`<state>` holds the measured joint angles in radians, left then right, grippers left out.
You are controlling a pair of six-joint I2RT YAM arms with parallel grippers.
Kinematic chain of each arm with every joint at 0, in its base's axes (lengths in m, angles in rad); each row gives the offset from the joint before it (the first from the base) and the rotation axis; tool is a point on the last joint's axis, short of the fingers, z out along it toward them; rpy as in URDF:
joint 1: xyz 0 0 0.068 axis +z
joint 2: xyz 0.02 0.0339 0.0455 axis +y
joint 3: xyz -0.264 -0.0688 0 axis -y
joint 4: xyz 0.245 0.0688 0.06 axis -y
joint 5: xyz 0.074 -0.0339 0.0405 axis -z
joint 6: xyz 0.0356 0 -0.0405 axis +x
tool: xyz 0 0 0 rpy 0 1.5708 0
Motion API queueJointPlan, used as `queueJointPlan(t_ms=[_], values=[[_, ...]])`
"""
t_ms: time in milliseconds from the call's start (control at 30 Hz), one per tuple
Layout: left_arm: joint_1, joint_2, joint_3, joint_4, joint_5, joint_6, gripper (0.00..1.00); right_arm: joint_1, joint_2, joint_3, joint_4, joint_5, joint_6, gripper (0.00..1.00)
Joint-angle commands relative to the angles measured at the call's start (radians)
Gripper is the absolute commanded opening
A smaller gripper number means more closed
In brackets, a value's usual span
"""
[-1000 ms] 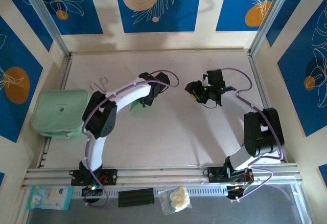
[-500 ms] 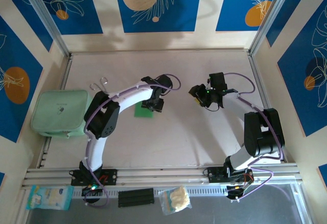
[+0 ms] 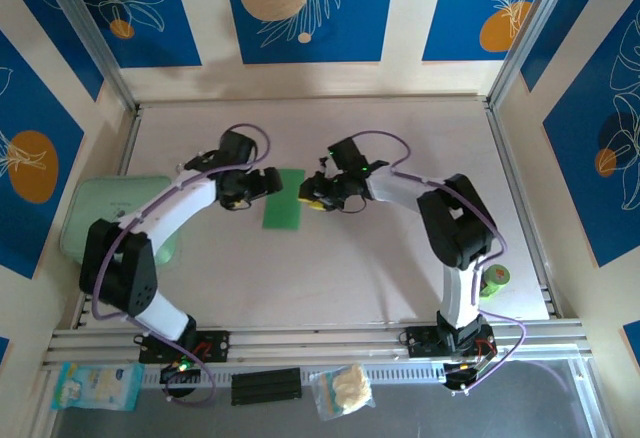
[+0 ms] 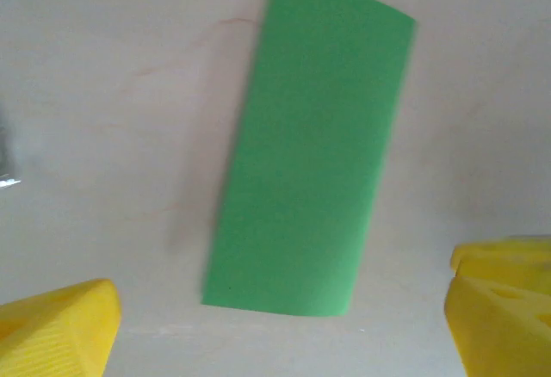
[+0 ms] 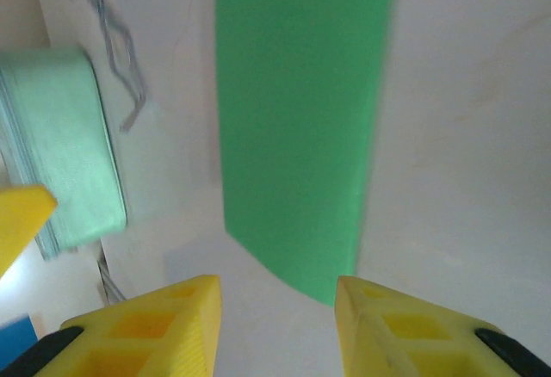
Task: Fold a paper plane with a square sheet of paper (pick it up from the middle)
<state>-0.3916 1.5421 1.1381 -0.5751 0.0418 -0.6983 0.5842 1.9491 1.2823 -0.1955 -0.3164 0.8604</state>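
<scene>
A: From above, where is it?

B: The sheet [image 3: 283,199] lies flat on the table [image 3: 400,258] between the two claws. The left claw [image 3: 263,184] is just beside it on one side and the right claw [image 3: 314,196] just beside it on the other. It shows as a narrow strip, not a square, so I'd judge the halving fold is done.

A: Left wrist?

B: The left claw [image 4: 282,306] gapes wide, its yellow fingers [image 4: 56,330] far apart with nothing in them. The sheet [image 4: 310,162] lies straight ahead, its near edge about level with the tips.

A: Right wrist?

B: The right claw [image 5: 277,284] is partly open and empty. The sheet [image 5: 301,119] runs away ahead of it, its near corner just reaching the tips. I can't tell whether it touches them. A pouch [image 5: 77,153] sits well off to that claw's left.

A: So which step?

B: Between folds, I think. The next move calls for one claw to pin the strip while the other lifts a corner. Thin paper will slide, so the approach should be low and slow.
</scene>
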Motion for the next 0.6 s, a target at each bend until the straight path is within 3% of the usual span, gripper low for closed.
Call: queueJointPlan(t_ms=[0,167,400,567], values=[[0.034,-0.068,-0.064,0.070,0.022,-0.056,1.00,0.024,0.075,0.085,-0.090,-0.058,-0.065,0.38],[0.057,-0.109,-0.095,0.056,-0.002,-0.055,1.00,0.037,0.167,0.174,-0.146,-0.082,-0.100,0.38],[0.066,-0.095,-0.104,0.081,0.047,-0.061,1.00,0.043,0.251,0.247,-0.255,-0.083,-0.176,0.37],[0.066,-0.073,-0.107,0.123,0.115,-0.026,1.00,0.042,0.259,0.260,-0.423,0.064,-0.329,0.35]])
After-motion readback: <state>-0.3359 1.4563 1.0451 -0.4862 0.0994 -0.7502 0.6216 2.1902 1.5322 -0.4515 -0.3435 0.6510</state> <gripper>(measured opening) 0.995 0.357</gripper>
